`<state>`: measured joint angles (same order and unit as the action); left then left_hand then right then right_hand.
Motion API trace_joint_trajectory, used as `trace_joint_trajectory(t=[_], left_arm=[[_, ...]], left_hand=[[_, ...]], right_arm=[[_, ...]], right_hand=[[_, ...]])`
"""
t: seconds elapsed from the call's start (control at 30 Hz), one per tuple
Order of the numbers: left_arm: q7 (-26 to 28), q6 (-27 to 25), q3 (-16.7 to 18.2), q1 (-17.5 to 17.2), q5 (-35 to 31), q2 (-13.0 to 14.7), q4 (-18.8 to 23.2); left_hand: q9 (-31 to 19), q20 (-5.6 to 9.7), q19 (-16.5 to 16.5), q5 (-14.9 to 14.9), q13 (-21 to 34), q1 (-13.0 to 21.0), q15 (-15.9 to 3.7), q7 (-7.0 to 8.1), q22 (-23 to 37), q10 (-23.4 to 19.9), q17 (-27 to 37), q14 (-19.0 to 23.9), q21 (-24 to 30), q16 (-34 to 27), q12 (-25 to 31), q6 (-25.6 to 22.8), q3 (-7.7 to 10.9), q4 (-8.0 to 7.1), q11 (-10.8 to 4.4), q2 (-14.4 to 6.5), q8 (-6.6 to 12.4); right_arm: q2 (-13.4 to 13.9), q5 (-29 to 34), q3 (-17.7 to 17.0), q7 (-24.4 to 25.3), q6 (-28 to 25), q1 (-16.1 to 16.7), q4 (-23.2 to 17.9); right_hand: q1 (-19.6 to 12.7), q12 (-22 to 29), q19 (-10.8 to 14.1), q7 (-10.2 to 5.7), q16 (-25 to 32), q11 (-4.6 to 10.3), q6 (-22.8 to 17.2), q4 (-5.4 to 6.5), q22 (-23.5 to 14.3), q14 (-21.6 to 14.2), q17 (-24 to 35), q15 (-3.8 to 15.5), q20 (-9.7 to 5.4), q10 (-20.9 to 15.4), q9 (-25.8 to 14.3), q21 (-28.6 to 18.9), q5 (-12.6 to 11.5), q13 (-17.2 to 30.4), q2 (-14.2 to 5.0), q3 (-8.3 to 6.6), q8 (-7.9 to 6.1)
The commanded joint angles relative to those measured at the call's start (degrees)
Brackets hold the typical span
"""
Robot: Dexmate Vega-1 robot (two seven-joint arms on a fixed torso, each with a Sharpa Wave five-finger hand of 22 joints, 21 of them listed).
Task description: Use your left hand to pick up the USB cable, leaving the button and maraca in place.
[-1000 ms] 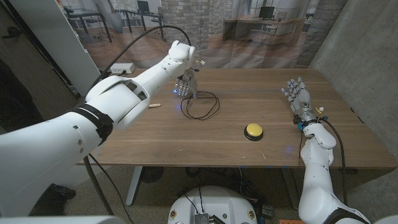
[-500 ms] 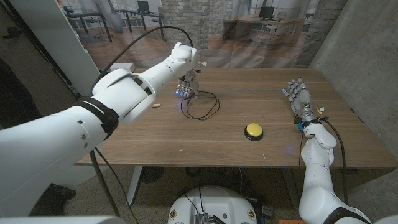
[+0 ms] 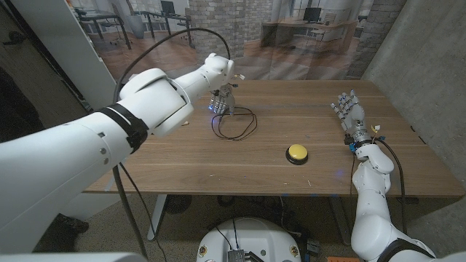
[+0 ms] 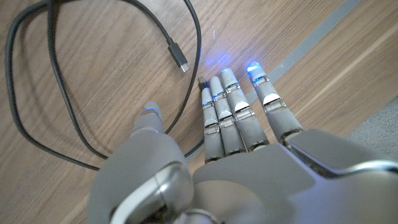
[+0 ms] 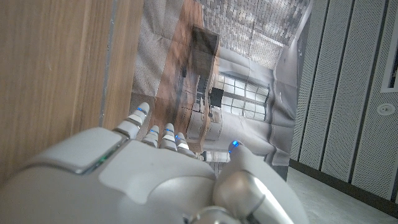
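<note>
Head view. The left hand [image 3: 220, 102] hangs over the far left part of the tabletop [image 3: 291, 178], at the far edge of the cable [image 3: 234, 122], a thin black lead lying in a loose loop. The button [image 3: 296, 153], yellow on a dark base, sits well apart toward the near right. A small pale piece at the arm's edge may be the maraca's handle; this cannot be confirmed. The right hand [image 3: 349, 110] stands near the tabletop's right edge, fingers spread and holding nothing.

Left wrist view. The left hand [image 4: 230, 134] is part open, its fingers [image 4: 231, 99] held straight and close together, thumb apart, tips lit blue. A run of cable [image 4: 99, 81] passes between thumb and fingers; whether it touches them cannot be told. One plug end lies free just beyond the fingertips, inside the loop. Judged by its look, the cable is light, limp and smooth: it will sag and trail when lifted, and a thin strand flat on wood gives little to catch. The strand between thumb and fingers, or the stiffer plug end, appears the best place to pinch.

Right wrist view. The right hand [image 5: 155, 168] shows its palm side, fingers extended and empty, beside the tabletop's edge.
</note>
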<state>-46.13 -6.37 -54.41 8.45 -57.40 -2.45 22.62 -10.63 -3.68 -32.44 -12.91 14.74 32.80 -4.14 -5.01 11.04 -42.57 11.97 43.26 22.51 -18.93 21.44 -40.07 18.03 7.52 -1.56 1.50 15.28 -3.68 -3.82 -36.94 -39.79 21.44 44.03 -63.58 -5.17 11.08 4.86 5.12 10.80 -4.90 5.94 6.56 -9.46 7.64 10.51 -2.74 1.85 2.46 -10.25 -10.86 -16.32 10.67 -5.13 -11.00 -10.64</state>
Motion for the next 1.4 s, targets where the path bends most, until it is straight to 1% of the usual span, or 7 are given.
trace_joint_trajectory(t=[0.03,0.5,0.73,1.07,1.13,1.2,1.4], left_arm=[[2.39,1.17,-5.55,1.54,3.33,-1.64,-2.46],[2.43,1.94,-12.35,2.37,6.55,-2.41,-2.69],[2.71,1.87,-17.58,2.5,8.92,-2.56,-2.71],[2.58,1.84,-22.82,3.1,10.2,-2.94,-2.67],[2.87,1.89,-23.44,3.21,10.47,-2.9,-2.65],[2.82,1.89,-24.16,3.3,10.45,-2.7,-2.28],[0.42,1.77,-25.2,3.39,10.45,-1.74,-0.2]], left_hand=[[-0.25,0.61,-0.84,0.57,0.35,1.97,-0.77,0.41,0.26,-2.17,0.12,2.17,0.63,-0.69,0.63,-2.34,1.26,0.52,-0.5,-0.99,0.67],[-0.22,0.9,-0.72,1.75,0.72,6.18,-1.23,0.36,0.32,-3.42,0.57,2.95,0.58,-1.14,0.6,-4.51,2.91,2.08,-0.66,-2.46,0.74],[-0.2,1.17,-1.14,2.59,0.96,6.27,-1.71,0.19,0.35,-4.3,0.83,3.8,0.76,-1.75,0.62,-4.87,1.38,2.04,-1.34,0.32,0.35],[-0.21,1.53,-1.36,2.35,1.23,8.28,-2.17,0.31,0.4,-5.74,0.92,5.28,0.89,-2.43,0.86,-6.2,1.67,2.11,-1.92,0.17,0.35],[-0.22,1.53,-1.27,2.32,1.31,9.13,-2.44,0.48,0.41,-6.08,1.09,5.6,0.87,-2.72,0.92,-6.48,1.93,2.19,-1.9,-0.28,0.33],[-0.27,1.52,-0.97,2.41,1.59,11.4,-2.82,0.7,0.47,-6.95,1.38,6.72,0.86,-3.47,1.05,-7.65,2.87,2.16,-0.36,-2.03,0.43],[-0.34,1.98,-0.62,1.75,2.14,18.75,-4.46,1.33,0.62,-8.69,1.69,8.72,1.09,-4.86,1.26,-9.65,5.09,3.42,-1.13,-3.57,0.49]], right_arm=[[0.72,-0.36,-0.43,0.13,1.75,-1.14,2.44],[0.83,-1.49,-1.66,0.76,5.1,-1.83,4.66],[0.65,-1.93,-2.45,1.84,6.61,-1.91,5.1],[1.23,-2.23,-3.02,2.84,8.62,-3.19,6.93],[1.27,-2.26,-3.1,3.09,9.04,-3.45,7.36],[1.4,-2.2,-3.09,3.24,9.45,-3.71,7.86],[1.58,-2.19,-3.09,3.65,10.33,-4.2,8.79]], right_hand=[[-0.05,0.29,0.68,0.26,0.31,-0.45,-0.21,0.15,-0.29,-0.35,0.18,-0.16,0.08,-0.34,-0.26,-0.36,-0.23,0.17,0.46,0.21,-0.33],[-0.09,0.57,2.23,0.16,0.71,-0.68,-0.54,0.1,-0.3,-1.8,0.17,-0.19,-0.25,-1.23,-0.27,-0.81,-0.28,0.17,0.45,0.3,-0.43],[-0.18,0.79,3.28,0.2,0.95,-0.69,-0.77,0.02,-0.26,-2.84,0.16,-0.12,-1.0,-2.06,-0.27,-1.02,-0.33,0.18,0.47,0.34,-0.49],[-0.24,0.91,3.92,0.17,1.05,-0.62,-1.01,-0.03,-0.24,-3.52,0.16,-0.04,-1.14,-2.66,-0.27,-1.07,-0.37,0.18,0.49,0.38,-0.54],[-0.26,0.92,4.1,0.18,1.06,-0.63,-0.98,-0.05,-0.24,-3.62,0.16,-0.04,-1.16,-2.73,-0.27,-1.1,-0.38,0.18,0.49,0.38,-0.52],[-0.28,0.92,4.33,0.08,1.09,-0.62,-1.01,-0.06,-0.23,-3.81,0.16,-0.11,-1.22,-2.8,-0.27,-1.15,-0.39,0.18,0.49,0.38,-0.52],[-0.33,0.97,4.59,0.08,1.11,-0.68,-1.03,-0.09,-0.22,-4.07,0.16,-0.1,-1.24,-3.08,-0.26,-1.15,-0.41,0.19,0.48,0.39,-0.51]])
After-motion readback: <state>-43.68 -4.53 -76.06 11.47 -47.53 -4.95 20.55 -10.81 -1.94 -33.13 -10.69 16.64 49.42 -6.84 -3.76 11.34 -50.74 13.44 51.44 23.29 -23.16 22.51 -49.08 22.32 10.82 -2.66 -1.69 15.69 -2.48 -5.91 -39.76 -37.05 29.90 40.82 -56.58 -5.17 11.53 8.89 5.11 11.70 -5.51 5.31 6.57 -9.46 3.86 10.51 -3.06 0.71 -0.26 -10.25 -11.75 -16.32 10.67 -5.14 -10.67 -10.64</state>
